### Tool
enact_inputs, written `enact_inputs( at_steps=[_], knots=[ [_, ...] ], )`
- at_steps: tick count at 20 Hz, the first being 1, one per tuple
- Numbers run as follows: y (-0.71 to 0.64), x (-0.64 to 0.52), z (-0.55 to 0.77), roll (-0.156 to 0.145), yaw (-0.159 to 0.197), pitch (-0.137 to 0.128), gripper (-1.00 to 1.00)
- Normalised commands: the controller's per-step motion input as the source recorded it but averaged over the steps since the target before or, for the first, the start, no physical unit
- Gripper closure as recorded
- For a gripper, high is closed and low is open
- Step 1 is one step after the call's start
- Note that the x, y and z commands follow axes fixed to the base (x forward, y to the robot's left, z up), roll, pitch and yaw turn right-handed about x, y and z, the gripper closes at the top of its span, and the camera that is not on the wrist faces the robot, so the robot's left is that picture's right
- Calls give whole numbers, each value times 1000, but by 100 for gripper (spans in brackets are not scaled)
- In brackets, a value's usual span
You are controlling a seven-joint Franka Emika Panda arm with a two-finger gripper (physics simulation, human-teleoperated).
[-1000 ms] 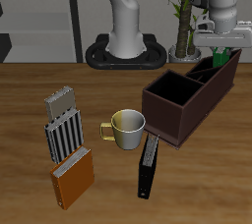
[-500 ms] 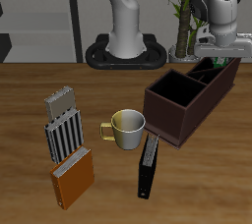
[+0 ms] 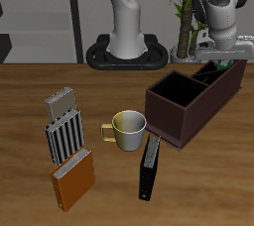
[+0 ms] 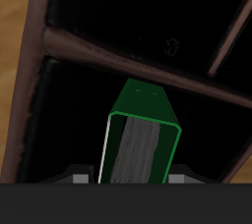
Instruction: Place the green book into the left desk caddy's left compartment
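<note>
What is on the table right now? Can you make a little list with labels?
gripper: above the caddy's far end, closed on the green book
green book: held, partly lowered into the left compartment
left desk caddy: dark brown open box
left compartment: dark inside, slanted dividers
mug: cream, beside the caddy
black book: near the table's front edge
orange book: near the front edge

Four books point(image 3: 72, 178), one mug point(image 3: 126, 130), one caddy point(image 3: 189, 104)

White glossy arm point(image 3: 127, 12), black round base point(image 3: 124, 58)
</note>
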Motion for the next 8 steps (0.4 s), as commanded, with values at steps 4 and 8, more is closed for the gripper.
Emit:
enact_inputs(
  at_steps=[4, 8],
  knots=[
    [-98, 39, 83, -14, -10, 3, -100],
    [-152, 94, 119, -11, 9, -30, -100]
  ],
)
